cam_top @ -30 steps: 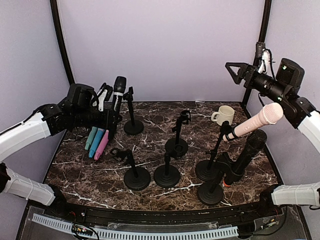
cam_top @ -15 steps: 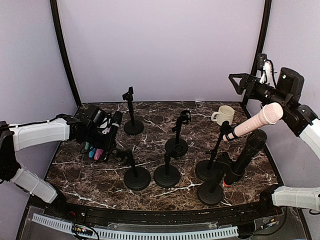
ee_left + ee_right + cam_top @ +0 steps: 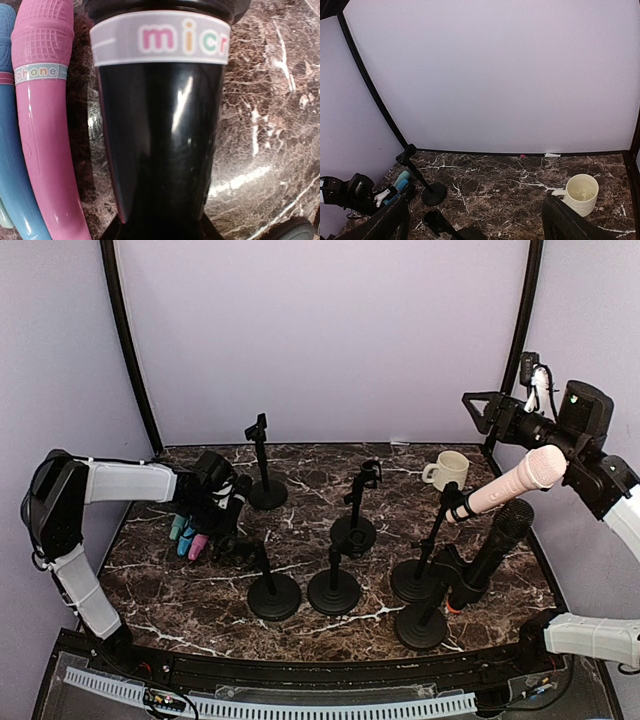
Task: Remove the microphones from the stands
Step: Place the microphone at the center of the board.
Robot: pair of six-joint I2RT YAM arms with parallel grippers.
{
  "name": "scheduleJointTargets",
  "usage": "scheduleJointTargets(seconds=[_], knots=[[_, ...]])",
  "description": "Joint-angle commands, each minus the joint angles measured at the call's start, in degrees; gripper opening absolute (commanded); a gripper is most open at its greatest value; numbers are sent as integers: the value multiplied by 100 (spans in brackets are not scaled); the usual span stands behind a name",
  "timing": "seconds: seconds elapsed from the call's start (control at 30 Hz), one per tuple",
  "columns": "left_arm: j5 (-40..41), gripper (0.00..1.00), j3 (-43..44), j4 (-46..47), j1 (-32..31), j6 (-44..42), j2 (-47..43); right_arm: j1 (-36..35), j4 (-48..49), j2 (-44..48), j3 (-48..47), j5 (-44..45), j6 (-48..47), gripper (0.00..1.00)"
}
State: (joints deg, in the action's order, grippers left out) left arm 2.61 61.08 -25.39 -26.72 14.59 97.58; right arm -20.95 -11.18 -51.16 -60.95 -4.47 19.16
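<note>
my left fingers (image 3: pixel 224 502) are closed on the handle end of the black microphone (image 3: pixel 160 150). the wrist view shows almost nothing of the fingers themselves, only the glossy body running out from between them, with its grey band and coloured letters at the far end. the microphone is out of any stand and low over the tabletop (image 3: pixel 280 100), its shadow just under it. i cannot tell whether it already touches the marble.

just beside it on one side lies the pink microphone (image 3: pixel 45 150), and beyond that the blue microphone (image 3: pixel 9 170), both flat on the tabletop. so the step in hand, as i judge it, is laying this one down next to them.

to do it well i should lower until the body rests along its length, parallel to the pink microphone and not on top of it. i should part the fingers only once the weight is carried, since a round body may roll. then i should draw back along the handle line, minding the front-left stand (image 3: pixel 272 592) close by.

the back stand (image 3: pixel 262 468) holds nothing in its clip.

my right fingers (image 3: pixel 476 408) are spread wide and hold nothing, high at the right, well apart from all this.
</note>
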Motion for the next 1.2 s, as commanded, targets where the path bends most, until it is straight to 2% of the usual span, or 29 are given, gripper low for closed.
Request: scheduleJointTargets(seconds=[0.0, 0.03, 0.13, 0.4, 0.6, 0.8, 0.97, 1.17], knots=[[191, 22, 237, -99, 104, -137, 241, 21, 9, 100, 48, 147, 10, 92], [202, 22, 279, -107, 105, -146, 303, 24, -16, 105, 48, 167, -7, 93], [334, 34, 305, -123, 134, -147, 393, 21, -58, 140, 89, 210, -25, 93], [399, 50, 301, -183, 167, -184, 480, 26, -51, 161, 125, 210, 0, 92], [378, 51, 321, -185, 167, -168, 375, 20, -91, 215, 95, 281, -17, 92], [289, 52, 414, -179, 168, -190, -228, 28, -480, 294, 7, 343, -143, 94], [322, 60, 469, -128, 167, -261, -942, 29, -882, 474, 12, 650, -163, 97], [-108, 63, 409, 432, 24, -710, -2046, 30, -946, 704, 354, 869, 79, 98]])
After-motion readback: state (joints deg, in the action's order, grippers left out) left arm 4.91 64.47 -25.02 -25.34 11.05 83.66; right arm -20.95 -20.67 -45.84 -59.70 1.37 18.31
